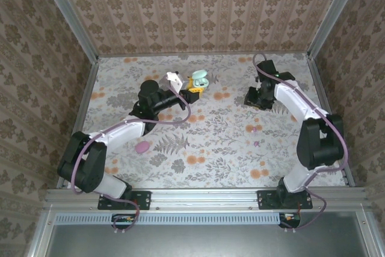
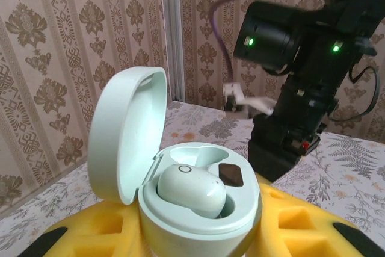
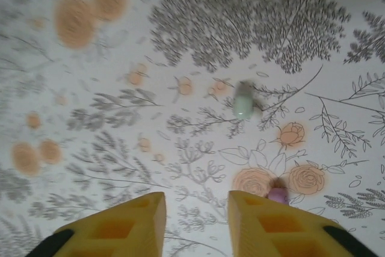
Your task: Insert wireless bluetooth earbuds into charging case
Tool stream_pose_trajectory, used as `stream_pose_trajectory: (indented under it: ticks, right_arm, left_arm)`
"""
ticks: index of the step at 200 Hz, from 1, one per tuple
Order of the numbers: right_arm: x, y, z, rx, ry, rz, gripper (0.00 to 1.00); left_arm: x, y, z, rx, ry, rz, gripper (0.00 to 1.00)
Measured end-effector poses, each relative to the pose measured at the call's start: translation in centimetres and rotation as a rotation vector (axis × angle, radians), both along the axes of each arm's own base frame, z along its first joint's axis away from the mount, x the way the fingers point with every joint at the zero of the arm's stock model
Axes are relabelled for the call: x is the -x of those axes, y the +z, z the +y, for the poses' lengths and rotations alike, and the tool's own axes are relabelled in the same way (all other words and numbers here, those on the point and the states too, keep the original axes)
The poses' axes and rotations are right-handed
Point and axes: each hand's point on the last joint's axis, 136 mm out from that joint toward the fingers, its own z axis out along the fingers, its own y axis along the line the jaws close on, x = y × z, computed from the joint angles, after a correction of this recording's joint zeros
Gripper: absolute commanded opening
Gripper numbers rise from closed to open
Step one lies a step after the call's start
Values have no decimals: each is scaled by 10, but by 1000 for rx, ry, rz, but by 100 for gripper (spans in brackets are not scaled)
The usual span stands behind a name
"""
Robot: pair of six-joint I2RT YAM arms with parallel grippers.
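Floral-print tabletop: left pincer pinches open mint-green plastic charging case, one rounded mint earbud seated; right pincer slightly spread, empty, near loose mint earbud.

Floral-patterned table, mint earbud lying loose, pink piece near it

The charging case is mint green and rounded. It stands upright with its hinged lid swung open to the left, and it is clamped between the yellow fingers of the left gripper. 1 earbud, glossy pale green with a small ring mark on top, sits in the case's left socket. The right socket is empty and shows a dark patch. The 2nd earbud, pale green and blurred, lies loose on the floral table.
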Motion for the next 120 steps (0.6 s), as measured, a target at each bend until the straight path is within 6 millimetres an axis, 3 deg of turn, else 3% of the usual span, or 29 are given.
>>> stream_pose_trajectory:
  ticks: [82, 120]
  right_arm:
    - [3, -47, -6, 91, 29, 128, 36]
    - [-1, -54, -7, 113, 43, 137, 35]
  left_arm:
    - [-2, -1, 1, -2, 14, 3, 25]
    - [-2, -1, 1, -2, 14, 4, 25]
